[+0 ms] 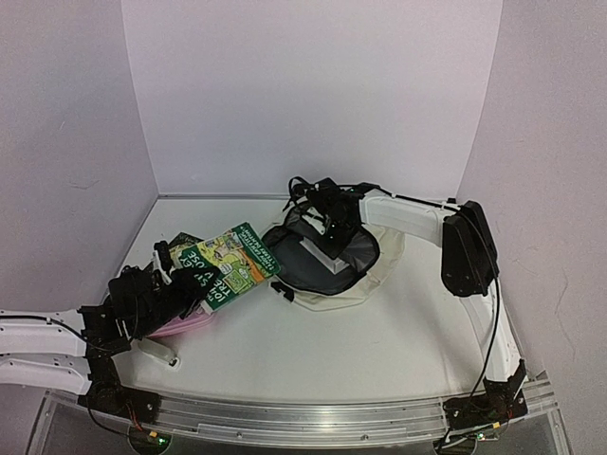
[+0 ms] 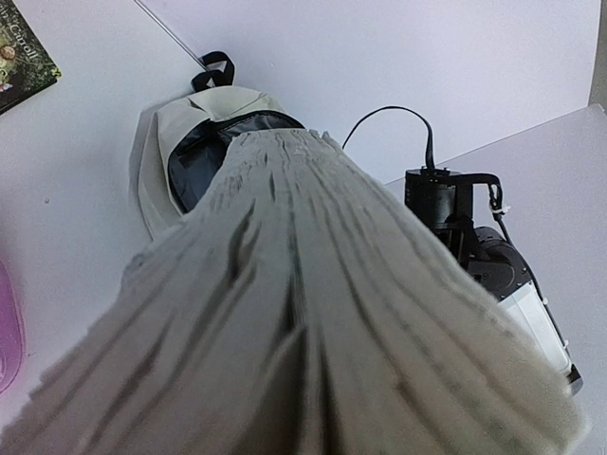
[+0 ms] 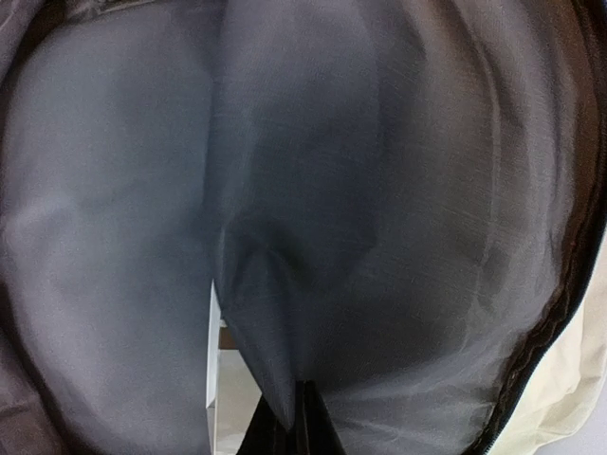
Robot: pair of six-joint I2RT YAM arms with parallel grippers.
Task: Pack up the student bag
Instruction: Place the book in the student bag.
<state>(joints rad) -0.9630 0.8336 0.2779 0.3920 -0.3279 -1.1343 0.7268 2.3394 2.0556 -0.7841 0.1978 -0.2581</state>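
Cream fabric, limp, probably light: the student bag (image 1: 384, 258) sags mid-table, best held by its rim. Right gripper (image 1: 329, 227) pinches the grey lining (image 3: 398, 190) there; left gripper (image 1: 180, 275), eight o'clock, clamps a book (image 1: 230, 261).

Pale lilac walls (image 1: 313, 95) around a white table (image 1: 379, 351), aluminium rail (image 1: 313, 417) along its near edge.
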